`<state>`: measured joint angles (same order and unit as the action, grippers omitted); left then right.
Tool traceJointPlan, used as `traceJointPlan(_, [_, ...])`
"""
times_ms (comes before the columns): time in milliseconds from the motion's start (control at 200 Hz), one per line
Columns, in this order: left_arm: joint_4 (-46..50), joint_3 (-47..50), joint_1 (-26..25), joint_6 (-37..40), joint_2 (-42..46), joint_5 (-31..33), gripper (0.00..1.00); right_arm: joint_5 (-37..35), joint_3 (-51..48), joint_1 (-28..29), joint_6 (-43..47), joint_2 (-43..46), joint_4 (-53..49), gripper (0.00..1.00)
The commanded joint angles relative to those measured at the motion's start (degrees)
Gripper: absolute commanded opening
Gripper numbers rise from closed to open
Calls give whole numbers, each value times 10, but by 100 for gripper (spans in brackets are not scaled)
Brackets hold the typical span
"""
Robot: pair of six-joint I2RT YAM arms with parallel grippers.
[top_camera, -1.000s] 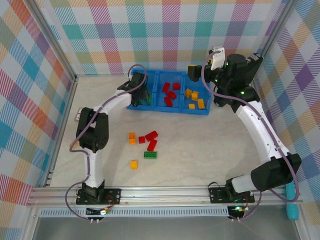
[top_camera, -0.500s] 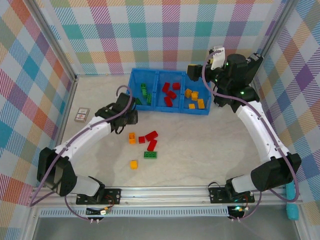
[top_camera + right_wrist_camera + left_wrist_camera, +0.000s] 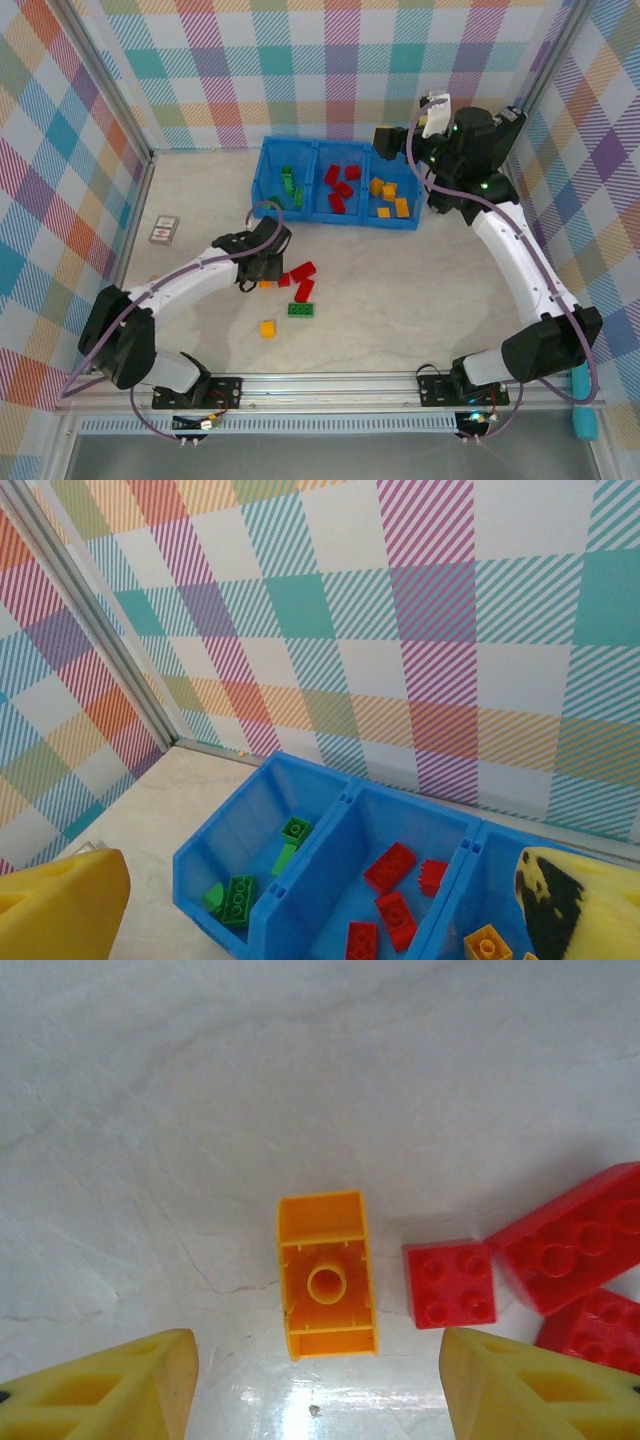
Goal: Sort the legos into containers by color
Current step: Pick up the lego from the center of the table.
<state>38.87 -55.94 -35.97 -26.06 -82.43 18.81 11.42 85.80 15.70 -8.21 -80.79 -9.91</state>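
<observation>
- Six loose legos (image 3: 303, 290) lie on the table (image 3: 430, 300) in front of the blue bin (image 3: 330, 221): three red, two orange, one green
- in the bin: greens in the left compartment, reds in the middle, oranges on the right
- left gripper (image 3: 315, 1385) is low in front of the bin, fingers spread either side of an upside-down orange brick (image 3: 327, 1275), not touching it
- right gripper (image 3: 388, 135) hangs over the bin's right end, fingers wide apart, holding nothing

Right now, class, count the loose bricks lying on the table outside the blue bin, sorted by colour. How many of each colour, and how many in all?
Red bricks: 3
Orange bricks: 2
Green bricks: 1
Total: 6
</observation>
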Motion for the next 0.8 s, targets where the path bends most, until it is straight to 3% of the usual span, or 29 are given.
traceJointPlan(0, [-1,13,-8,-26,-23,15,65,6,-5,-3,-4,10,16,99])
traceJointPlan(415, [-29,26,-8,-61,-109,20,62,-4,-4,-2,3,12,9,99])
traceJointPlan(640, [-48,20,-6,-57,-131,28,52,-7,-2,-2,5,12,6,99])
traceJointPlan(795, [-54,8,-3,-48,-142,25,36,-10,-3,-3,7,14,6,99])
